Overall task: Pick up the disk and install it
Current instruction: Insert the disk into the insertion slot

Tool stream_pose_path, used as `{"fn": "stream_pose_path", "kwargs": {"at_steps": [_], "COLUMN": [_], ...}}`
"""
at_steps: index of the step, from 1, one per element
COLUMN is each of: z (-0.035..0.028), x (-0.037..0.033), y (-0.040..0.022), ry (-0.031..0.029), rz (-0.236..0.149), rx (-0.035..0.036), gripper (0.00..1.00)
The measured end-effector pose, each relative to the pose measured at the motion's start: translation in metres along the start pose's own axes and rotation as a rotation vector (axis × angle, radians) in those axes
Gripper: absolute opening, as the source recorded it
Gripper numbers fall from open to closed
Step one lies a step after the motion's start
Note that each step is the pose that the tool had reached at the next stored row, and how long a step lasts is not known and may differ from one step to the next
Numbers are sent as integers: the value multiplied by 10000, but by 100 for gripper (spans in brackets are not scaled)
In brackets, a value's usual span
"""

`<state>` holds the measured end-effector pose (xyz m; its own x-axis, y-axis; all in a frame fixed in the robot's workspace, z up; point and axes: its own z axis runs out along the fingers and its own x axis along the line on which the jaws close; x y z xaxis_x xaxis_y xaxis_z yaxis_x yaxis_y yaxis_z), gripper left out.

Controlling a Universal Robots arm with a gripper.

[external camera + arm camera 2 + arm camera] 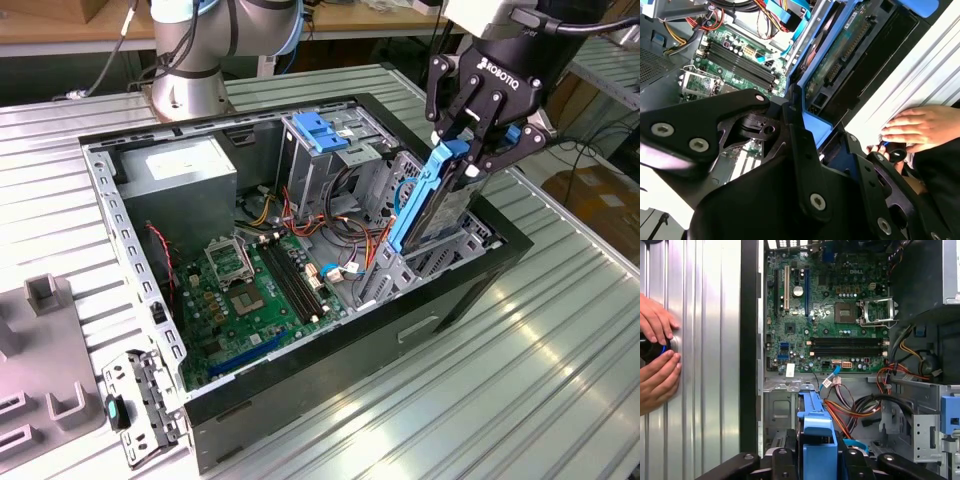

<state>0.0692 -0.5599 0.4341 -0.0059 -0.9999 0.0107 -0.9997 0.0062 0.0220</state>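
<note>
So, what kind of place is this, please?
Probably a robotics lab or workshop bench. An open computer case lies on a ribbed metal table, a robot arm's base stands on that table beside it, and the gripper holds the disk upright at the case.

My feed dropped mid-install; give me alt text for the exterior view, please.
The pincer holds the disk on edge by its blue rail, at the drive cage at the exterior view's right end of the open computer case. The motherboard lies exposed beside it.

hand (472,158): clamped on disk (424,205) | disk: tilted, lower end inside computer case (330,372)
</note>
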Motion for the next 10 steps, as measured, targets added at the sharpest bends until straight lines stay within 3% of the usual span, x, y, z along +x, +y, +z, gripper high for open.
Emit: {"fn": "stream_pose_path", "kwargs": {"at_steps": [10], "z": [148], "x": [-1], "y": [-3], "ry": [0], "rz": [-91], "rx": [50], "gripper": [37]}}
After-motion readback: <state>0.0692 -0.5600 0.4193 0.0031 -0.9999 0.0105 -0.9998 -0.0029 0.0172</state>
